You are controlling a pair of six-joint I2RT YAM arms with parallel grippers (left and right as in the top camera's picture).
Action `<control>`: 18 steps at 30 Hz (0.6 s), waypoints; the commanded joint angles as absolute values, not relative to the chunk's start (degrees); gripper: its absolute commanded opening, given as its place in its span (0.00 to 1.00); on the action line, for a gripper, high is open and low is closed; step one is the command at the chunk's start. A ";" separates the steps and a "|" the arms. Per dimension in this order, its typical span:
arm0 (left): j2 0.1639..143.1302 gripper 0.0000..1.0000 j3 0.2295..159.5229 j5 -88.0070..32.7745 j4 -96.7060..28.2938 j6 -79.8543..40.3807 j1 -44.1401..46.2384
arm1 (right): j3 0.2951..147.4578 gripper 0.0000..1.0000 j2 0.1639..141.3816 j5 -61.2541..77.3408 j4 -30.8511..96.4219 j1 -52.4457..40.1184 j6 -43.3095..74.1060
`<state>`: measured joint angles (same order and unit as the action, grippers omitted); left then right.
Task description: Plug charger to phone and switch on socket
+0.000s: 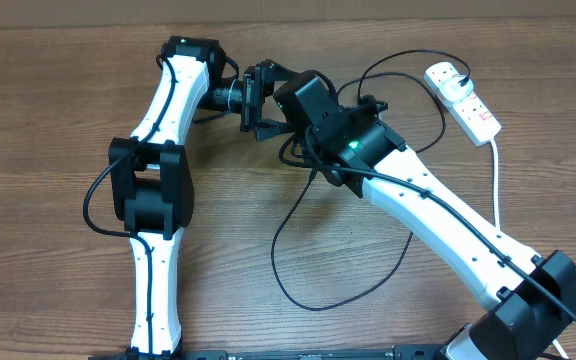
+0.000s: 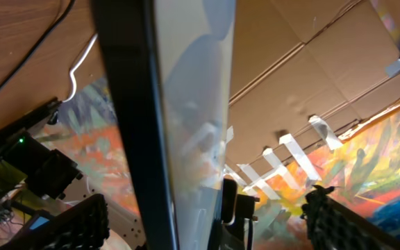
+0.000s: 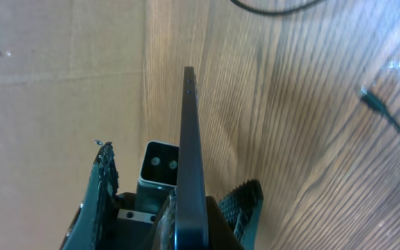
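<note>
Right end effector (image 3: 176, 191) clamped tight, left end effector (image 2: 210, 222) seemingly spread wide.

Wood-grain table (image 1: 38, 270) under even light. Brown cardboard wall (image 2: 304, 62) patched with white tape strips (image 2: 294, 149), beside colourful painted panel (image 2: 387, 160)

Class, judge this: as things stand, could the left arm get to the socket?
Probably not directly: the right arm sits between the left gripper and the socket, which lies far to the right.

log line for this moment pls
phone between right tool fingers, grip unclear | left tool open | charger tip on table | socket unattended
</note>
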<state>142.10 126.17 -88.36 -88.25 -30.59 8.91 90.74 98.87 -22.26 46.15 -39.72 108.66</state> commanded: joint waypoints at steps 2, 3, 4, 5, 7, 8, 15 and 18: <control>142.47 0.70 127.44 -89.43 -88.20 -35.48 8.69 | 92.33 0.04 98.37 -21.91 45.52 -39.62 117.71; 142.47 0.63 127.44 -89.43 -88.20 -36.16 8.69 | 92.33 0.04 98.37 -21.91 45.52 -39.62 118.52; 142.47 0.57 127.44 -89.43 -88.20 -36.51 8.69 | 92.33 0.04 98.37 -21.93 45.50 -39.62 119.20; 142.47 0.54 127.44 -89.43 -88.20 -36.88 8.69 | 92.33 0.04 98.39 -21.91 45.50 -39.62 120.46; 142.47 0.53 127.44 -89.43 -88.20 -36.93 8.69 | 92.33 0.04 98.37 -21.91 45.47 -39.62 122.45; 142.47 0.53 127.44 -89.43 -88.20 -36.93 8.69 | 92.33 0.04 98.37 -21.91 45.47 -39.62 123.59; 142.47 0.53 127.44 -89.38 -88.16 -38.52 8.69 | 92.33 0.04 98.37 -21.91 44.75 -39.62 123.85; 142.47 0.47 127.44 -89.41 -87.74 -39.53 8.64 | 92.33 0.04 98.37 -21.69 44.21 -39.62 123.87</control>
<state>142.10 126.28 -88.36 -88.18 -37.50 8.91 90.74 98.87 -20.95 45.28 -39.75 115.90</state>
